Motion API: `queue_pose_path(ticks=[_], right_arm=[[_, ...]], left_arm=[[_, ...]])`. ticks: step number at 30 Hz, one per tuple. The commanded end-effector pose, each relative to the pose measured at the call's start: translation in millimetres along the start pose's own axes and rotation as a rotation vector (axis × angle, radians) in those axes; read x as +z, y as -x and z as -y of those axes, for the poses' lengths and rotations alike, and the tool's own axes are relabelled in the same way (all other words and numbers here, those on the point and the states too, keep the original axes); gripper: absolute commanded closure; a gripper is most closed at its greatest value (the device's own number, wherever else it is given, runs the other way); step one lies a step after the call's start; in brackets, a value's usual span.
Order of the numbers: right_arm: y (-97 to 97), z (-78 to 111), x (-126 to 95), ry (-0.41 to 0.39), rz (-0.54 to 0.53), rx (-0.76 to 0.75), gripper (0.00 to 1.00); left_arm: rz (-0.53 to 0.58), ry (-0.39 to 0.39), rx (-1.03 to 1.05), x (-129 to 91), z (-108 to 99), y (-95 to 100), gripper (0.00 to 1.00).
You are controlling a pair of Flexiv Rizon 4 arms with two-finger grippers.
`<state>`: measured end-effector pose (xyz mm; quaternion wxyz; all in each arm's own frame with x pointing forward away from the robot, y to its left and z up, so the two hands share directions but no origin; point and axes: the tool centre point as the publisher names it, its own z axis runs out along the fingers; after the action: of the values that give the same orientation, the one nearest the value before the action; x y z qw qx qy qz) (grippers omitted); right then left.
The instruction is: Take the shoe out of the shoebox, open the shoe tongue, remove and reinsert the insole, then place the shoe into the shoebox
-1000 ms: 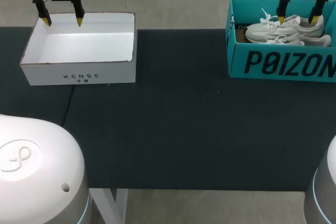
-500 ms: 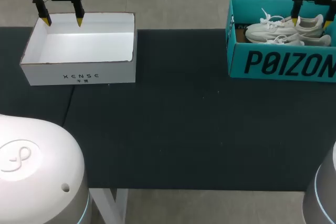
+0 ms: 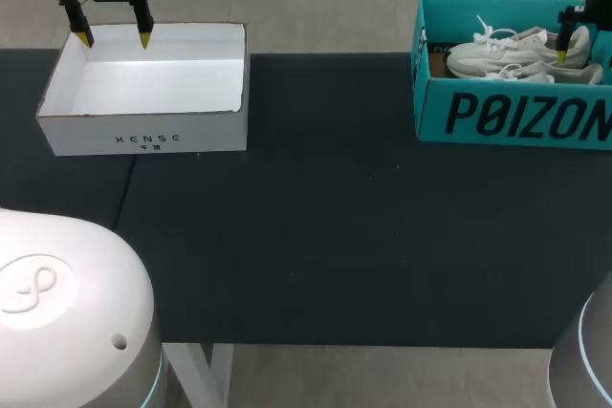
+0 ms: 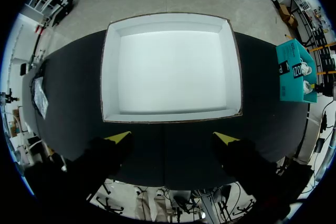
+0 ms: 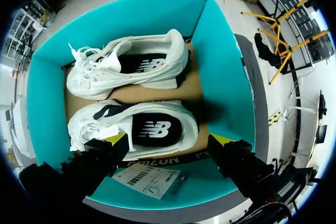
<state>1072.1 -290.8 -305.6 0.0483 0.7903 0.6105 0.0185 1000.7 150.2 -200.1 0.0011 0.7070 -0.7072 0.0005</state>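
Matt teal cardboard shoebox [image 5: 220, 66], brown board floor; white cloth shoes [image 5: 131, 69]; smooth white cardboard box [image 4: 170, 72]; matt black table [image 3: 335, 236].

table [image 3: 316, 236]: black matte top | white leg [image 3: 198, 370] under near edge | light even

A shallow rectangular box of white cardboard [image 3: 143, 136], open at the top, is placed on the far left part of a table covered with black cloth [image 3: 335, 236]. Small dark print is carried on its front wall. Its thin brown-edged rim is shown whole in the left wrist view.
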Motion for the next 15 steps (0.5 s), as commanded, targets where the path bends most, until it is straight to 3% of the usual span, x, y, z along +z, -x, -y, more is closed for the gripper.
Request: queue_pose_path(ticks=[1,15], right_arm=[[2.7,0.3,14,0.009,-0.015,-0.002,0.0],[16.4,-5.7,56,-0.051,0.016,0.006,0.0]], left_arm=[[0.001,0.0,0.0,0,0,-0.2,0.0],[0.001,0.0,0.0,0,0,-0.2,0.0]])
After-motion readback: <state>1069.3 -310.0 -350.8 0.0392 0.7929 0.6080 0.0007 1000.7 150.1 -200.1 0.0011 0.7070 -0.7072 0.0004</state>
